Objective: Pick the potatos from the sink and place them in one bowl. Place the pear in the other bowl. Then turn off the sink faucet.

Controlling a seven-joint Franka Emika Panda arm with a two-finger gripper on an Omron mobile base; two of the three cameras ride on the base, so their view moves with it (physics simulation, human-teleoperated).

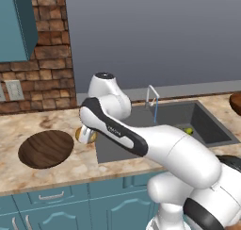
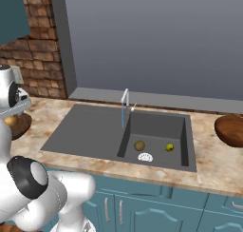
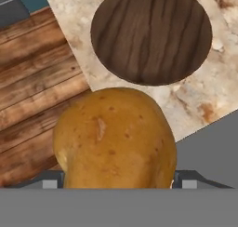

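Now golden-orange potato pinched between the jaws, above the counter beside the dark wooden bowl.

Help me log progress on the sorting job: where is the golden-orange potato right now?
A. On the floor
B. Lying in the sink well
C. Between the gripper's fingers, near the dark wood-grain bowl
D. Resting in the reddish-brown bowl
C: the hand view shows the golden-orange potato between the gripper fingers, with the dark wood-grain bowl on the counter just beyond it.
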